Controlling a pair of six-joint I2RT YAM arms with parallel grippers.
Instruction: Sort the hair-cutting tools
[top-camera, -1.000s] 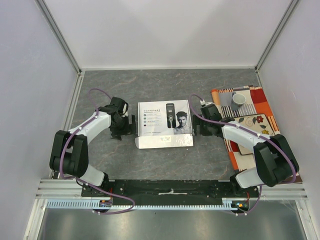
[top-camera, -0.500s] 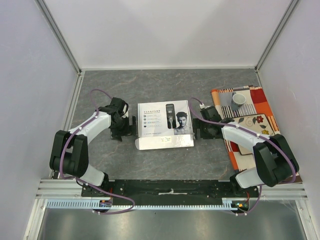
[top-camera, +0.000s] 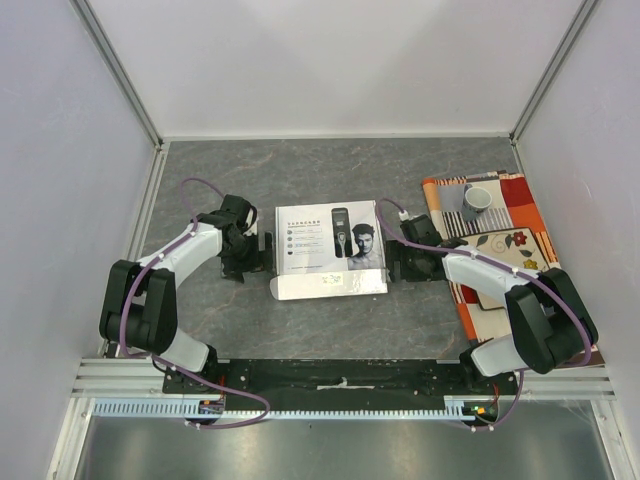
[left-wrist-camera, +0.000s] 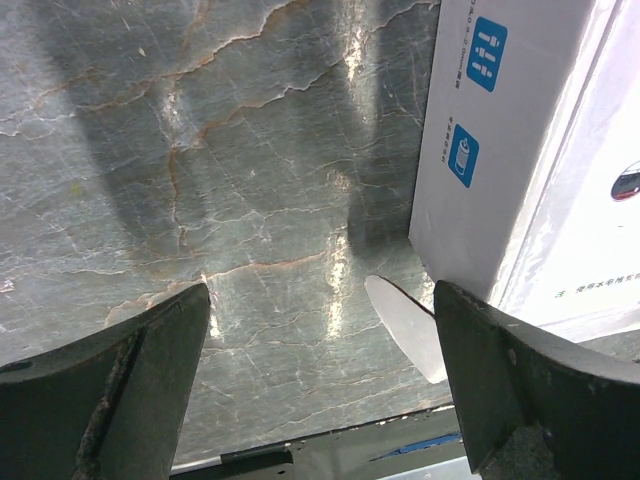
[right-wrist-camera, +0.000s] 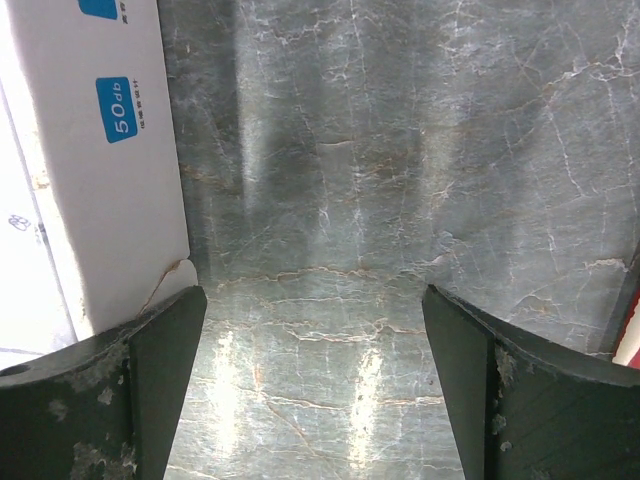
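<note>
Nearest the arm bases, a loose flap (top-camera: 328, 284) juts from the 6 o'clock edge of the white printed box (top-camera: 330, 240), which lies flat in the middle of the grey marbled desk (top-camera: 330, 170). The left claw (top-camera: 262, 252) sits low at the box's 9 o'clock side. Its wrist view shows the fingers spread wide with only bare desk between them and the box wall just beside the right-hand finger. The right claw (top-camera: 396, 262) mirrors it at 3 o'clock, equally wide and empty, with the box wall close to one finger. Whether either finger touches the cardboard cannot be told.

None of the hair-cutting tools are in view. The lid is down, so they are presumably inside the box.

Farther off, at about 2 o'clock, a patterned cloth (top-camera: 505, 215) carries a grey cup (top-camera: 476, 200).

The main risk is uneven contact. If one claw meets the box first, the light carton will likely skid or twist on the smooth desk rather than hold steady. A hard pinch could crush the wall. With the flap already loose, tilting the box could let small parts spill out. The right arm also lies over the cloth's edge and might drag it.
</note>
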